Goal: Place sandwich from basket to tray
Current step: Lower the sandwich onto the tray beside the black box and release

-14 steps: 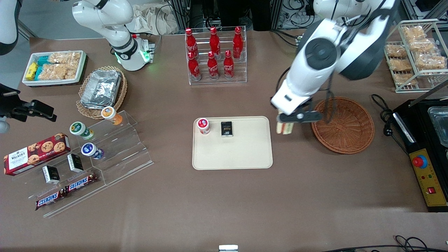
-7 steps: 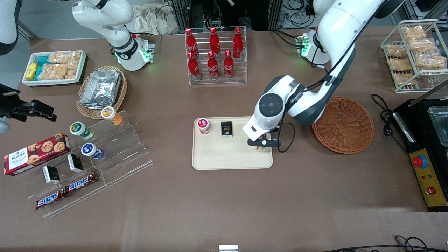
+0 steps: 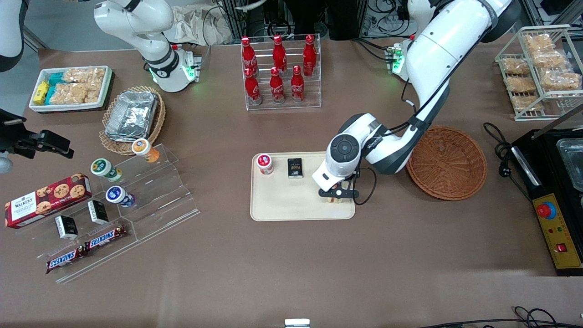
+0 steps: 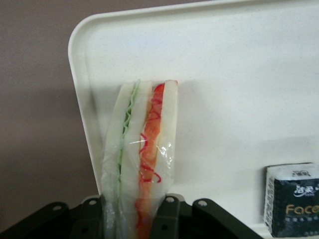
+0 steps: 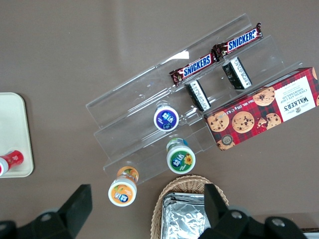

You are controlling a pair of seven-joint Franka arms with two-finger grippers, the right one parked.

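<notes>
The sandwich [image 4: 142, 149], white bread in clear wrap with green and orange-red filling, stands on its edge at the corner of the cream tray [image 3: 291, 202] nearest the basket. My left gripper [image 3: 338, 195] is low over that corner, shut on the sandwich, whose free end reaches the tray's floor [image 4: 239, 74]. Both black fingers [image 4: 169, 214] press the bread's sides. In the front view the arm's wrist hides most of the sandwich [image 3: 337, 200]. The reddish-brown wicker basket [image 3: 446, 162] sits beside the tray, toward the working arm's end, with nothing in it.
On the tray stand a red-lidded tub [image 3: 264, 164] and a black packet [image 3: 295, 167]. A rack of red bottles [image 3: 280, 73] is farther from the camera. A clear stepped stand [image 3: 136, 200] lies toward the parked arm's end; a control box [image 3: 558, 232] lies past the basket.
My gripper carried the sandwich from beside the basket across onto the tray, then dropped lower and slightly farther in over the tray's corner.
</notes>
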